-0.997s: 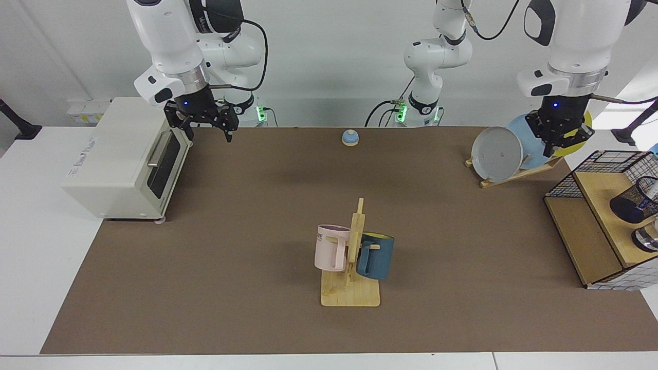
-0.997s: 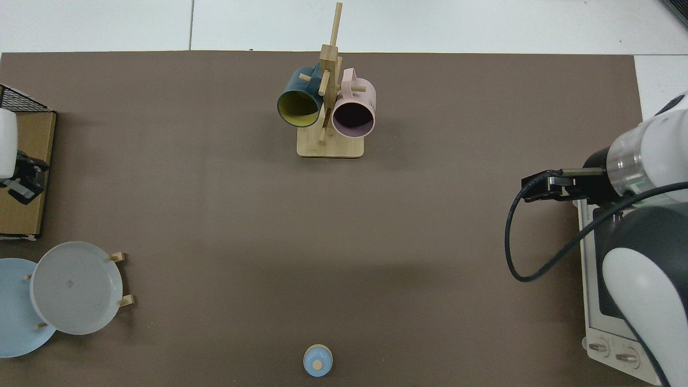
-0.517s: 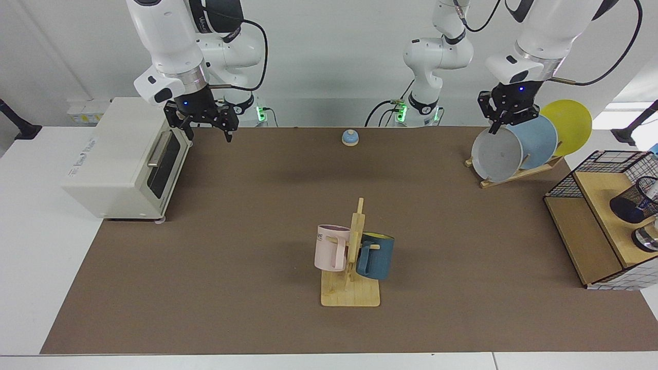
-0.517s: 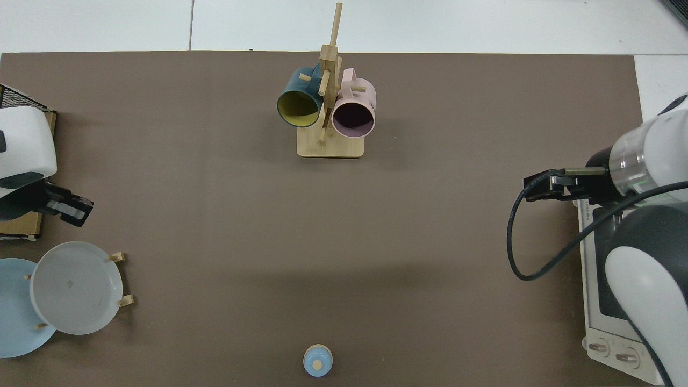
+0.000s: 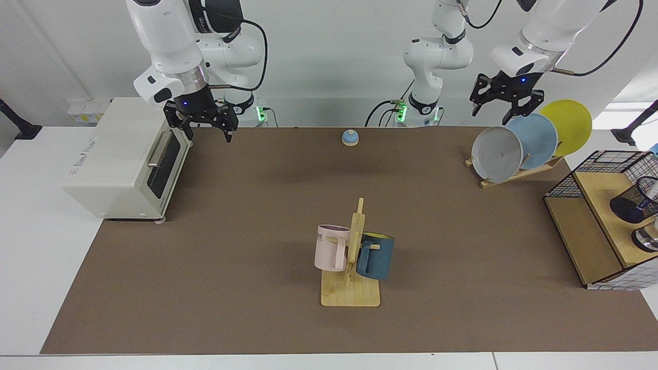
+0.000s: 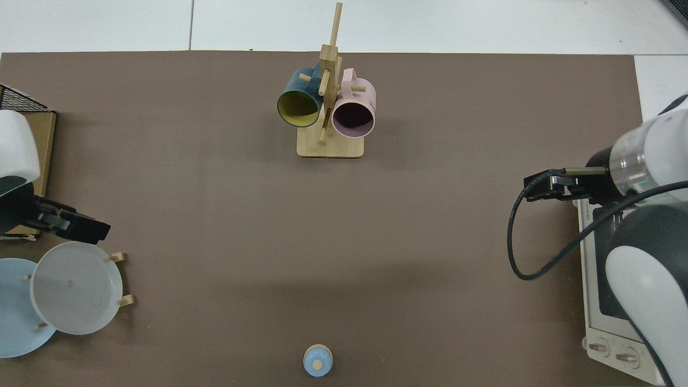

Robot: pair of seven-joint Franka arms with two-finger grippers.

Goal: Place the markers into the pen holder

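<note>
Pen holder (image 5: 633, 202) on shelf, marker (image 5: 652, 191) inside

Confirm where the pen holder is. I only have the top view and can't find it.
Observer: The facing view shows the pen holder on the wooden shelf at that view's right edge, beside the wire basket.
Operator: Marker?
Observer: A white barrel with blue on it, likely the marker, pokes from the holder's mouth. The frame edge cuts it off.
Operator: Tools holding anything?
Observer: No. The left tool is open and empty above the plate rack. The right tool waits open by the toaster oven.
</note>
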